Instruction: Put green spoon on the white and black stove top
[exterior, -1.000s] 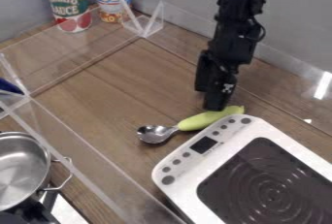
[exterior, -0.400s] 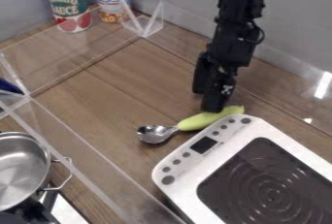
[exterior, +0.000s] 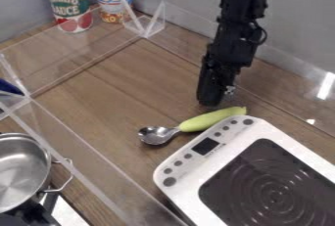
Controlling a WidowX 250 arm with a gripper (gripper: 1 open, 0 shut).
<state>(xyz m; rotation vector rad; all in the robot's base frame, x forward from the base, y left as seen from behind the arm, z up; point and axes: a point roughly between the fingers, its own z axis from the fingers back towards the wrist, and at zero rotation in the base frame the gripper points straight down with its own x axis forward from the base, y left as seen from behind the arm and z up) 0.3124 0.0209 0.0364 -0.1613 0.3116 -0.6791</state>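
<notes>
The green spoon [exterior: 210, 120] lies flat on the wooden table, silver bowl [exterior: 156, 134] to the left, yellow-green handle pointing right along the stove's far edge. My gripper [exterior: 210, 101] points steeply down just above and behind the right part of the handle, its dark fingers clear of it. The handle's right end [exterior: 237, 112] shows past the fingers. The white and black stove top [exterior: 249, 176] sits at the lower right, its black ringed surface bare, its white rim just in front of the spoon.
A steel pot [exterior: 20, 171] stands at the lower left. Two cans [exterior: 69, 2] stand at the back left behind a clear plastic divider [exterior: 78, 122]. Bare wood lies left of the spoon.
The fingers have come slightly away from the spoon handle. The handle's right end is now uncovered. The arm has risen slightly.
</notes>
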